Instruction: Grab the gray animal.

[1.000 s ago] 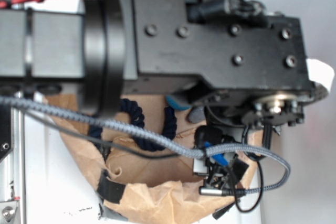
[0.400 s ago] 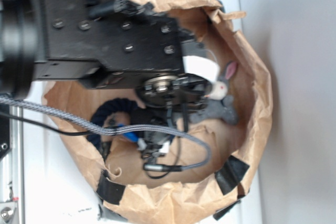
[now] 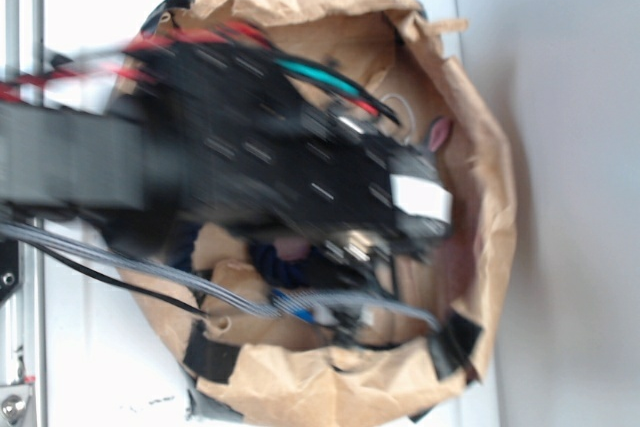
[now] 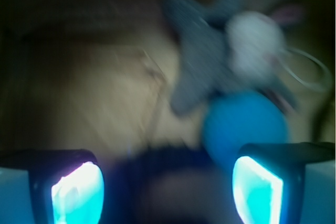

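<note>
The wrist view is blurred. The gray animal (image 4: 202, 61) lies on brown paper up and to the right, with a whitish muzzle (image 4: 254, 40), a pink-lined ear (image 4: 289, 13) and a white string loop (image 4: 310, 72). A teal ball (image 4: 244, 124) touches its lower side. My gripper (image 4: 168, 190) is open, its fingers (image 4: 79, 192) wide apart at the bottom edge, short of the animal and holding nothing. The dark navy rope (image 4: 168, 163) lies between them. From the exterior, my blurred arm (image 3: 280, 177) hides the animal except one ear (image 3: 438, 133).
Everything lies inside a crumpled brown paper bag (image 3: 490, 197) with raised walls and black tape patches (image 3: 455, 342). The navy rope (image 3: 282, 265) shows under the arm. Grey cables (image 3: 120, 257) trail from the arm across the bag's left side.
The arm has swung down and to the right over the bag and is blurred with motion. The animal, which showed at the right 0.4 s ago, is now covered apart from an ear.
</note>
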`<state>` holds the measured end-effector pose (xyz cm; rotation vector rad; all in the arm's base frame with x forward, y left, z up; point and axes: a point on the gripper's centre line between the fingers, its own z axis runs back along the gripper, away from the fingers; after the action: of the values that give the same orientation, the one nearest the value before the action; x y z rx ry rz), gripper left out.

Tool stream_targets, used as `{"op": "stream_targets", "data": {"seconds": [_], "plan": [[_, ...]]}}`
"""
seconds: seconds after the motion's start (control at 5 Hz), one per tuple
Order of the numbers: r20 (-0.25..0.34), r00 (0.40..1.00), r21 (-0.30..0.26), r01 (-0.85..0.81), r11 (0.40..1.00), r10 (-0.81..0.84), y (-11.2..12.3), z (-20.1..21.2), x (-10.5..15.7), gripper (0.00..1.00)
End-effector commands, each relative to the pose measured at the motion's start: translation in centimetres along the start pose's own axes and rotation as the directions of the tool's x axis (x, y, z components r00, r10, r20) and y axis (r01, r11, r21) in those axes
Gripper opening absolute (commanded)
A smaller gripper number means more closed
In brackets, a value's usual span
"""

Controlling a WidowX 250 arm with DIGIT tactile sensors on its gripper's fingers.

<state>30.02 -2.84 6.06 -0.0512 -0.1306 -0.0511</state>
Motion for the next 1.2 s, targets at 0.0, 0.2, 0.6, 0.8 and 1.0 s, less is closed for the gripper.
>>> {"op": "stream_targets", "data": {"seconds": [0.0, 0.2, 0.6, 0.8, 1.0], "plan": [[0.05, 0.995, -0.046, -0.079, 0.996, 0.081, -2.3, 0.4, 4.4, 1.0], [0.032, 0.996, -0.017, -0.089, 0.996, 0.089, -2.9, -0.9, 4.6, 1.0], [0.052, 0.995, 0.072, -0.095, 0.993, 0.091, -2.9, -4.2, 3.7, 0.0], [0.066, 0.993, 0.068, -0.098, 0.993, 0.093, -2.5, -3.8, 3.8, 0.0], [0.053, 0.994, 0.042, -0.098, 0.994, 0.096, -1.9, -2.4, 4.6, 0.0]]}}
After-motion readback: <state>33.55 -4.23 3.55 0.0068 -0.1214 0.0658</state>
